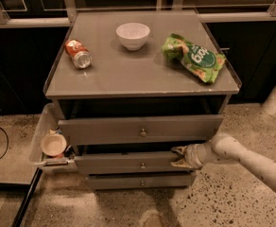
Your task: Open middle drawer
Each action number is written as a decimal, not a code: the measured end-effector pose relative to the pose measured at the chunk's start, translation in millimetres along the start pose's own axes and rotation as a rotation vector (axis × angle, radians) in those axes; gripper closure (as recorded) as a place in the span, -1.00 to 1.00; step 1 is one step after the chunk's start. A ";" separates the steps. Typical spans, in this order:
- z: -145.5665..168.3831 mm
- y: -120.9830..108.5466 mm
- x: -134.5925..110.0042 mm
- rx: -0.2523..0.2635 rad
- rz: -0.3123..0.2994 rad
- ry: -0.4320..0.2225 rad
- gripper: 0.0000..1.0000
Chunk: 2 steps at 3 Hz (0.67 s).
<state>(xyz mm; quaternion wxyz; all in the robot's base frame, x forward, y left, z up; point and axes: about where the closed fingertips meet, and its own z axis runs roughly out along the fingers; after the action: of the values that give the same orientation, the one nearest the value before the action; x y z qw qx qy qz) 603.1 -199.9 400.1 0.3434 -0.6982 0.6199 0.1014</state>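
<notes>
- Judging by the fronts alone, the middle drawer (119, 163) is found low on the cabinet (142, 77), between the top drawer (105, 130) above and the bottom drawer (114, 181) below; its small knob (142, 165) is seen at centre.
- The gripper (178, 157) is placed at the right end of that front, touching it or just beside it; the arm (251, 163) is brought in from the right; whether the panel is clamped or merely met cannot be told.
- The middle front is seen standing a little forward of the bottom one; some of the drawer's dark inside is shown, so the opening is judged well under way.
- Only some of the pull is therefore judged to be left; a straight draw toward the camera is called for; a hold at the end and not at the knob is thought liable to skew the drawer.
- The can (77, 53), the bowl (133, 35) and the bag (195, 58) are seen on the cabinet top, well apart from the gripper.
</notes>
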 end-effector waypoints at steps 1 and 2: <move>-0.2 1.9 -1.9 -0.011 0.001 -0.014 -0.21; -1.3 3.8 -1.9 -0.017 0.004 -0.021 -0.17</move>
<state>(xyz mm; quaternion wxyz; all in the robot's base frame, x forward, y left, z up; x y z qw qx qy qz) 598.7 -199.2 400.8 0.3438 -0.6989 0.6166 0.1148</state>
